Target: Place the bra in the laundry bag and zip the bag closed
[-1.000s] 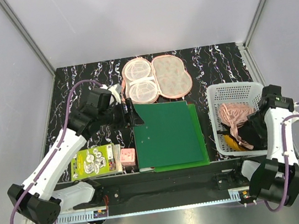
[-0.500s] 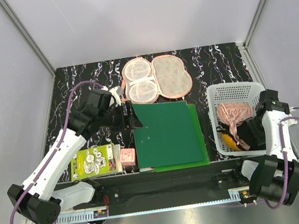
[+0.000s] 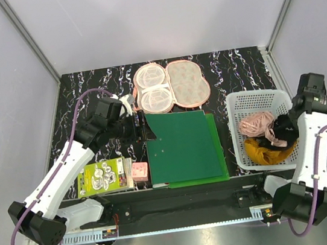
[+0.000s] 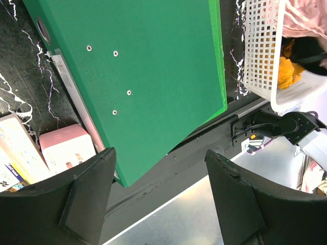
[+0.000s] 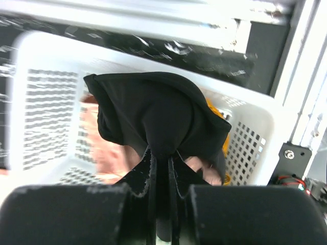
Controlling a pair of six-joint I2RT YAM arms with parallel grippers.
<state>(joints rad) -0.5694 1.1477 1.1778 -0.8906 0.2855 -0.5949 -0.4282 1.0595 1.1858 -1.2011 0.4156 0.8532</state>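
One bra (image 5: 153, 117), pinched tight in the right hand (image 5: 162, 168), hangs just over the white basket (image 5: 245, 138). The open laundry bag (image 3: 170, 85) sits to its left, farther back on the counter (image 3: 234, 64), closer to the wide-spread left hand (image 4: 161, 196).

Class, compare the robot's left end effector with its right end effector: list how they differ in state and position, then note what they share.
1. The left end effector is open and empty; the right end effector is shut on the black bra.
2. The left one is at the far left corner of the green binder; the right one is above the white basket.
Shared: both have two dark fingers.
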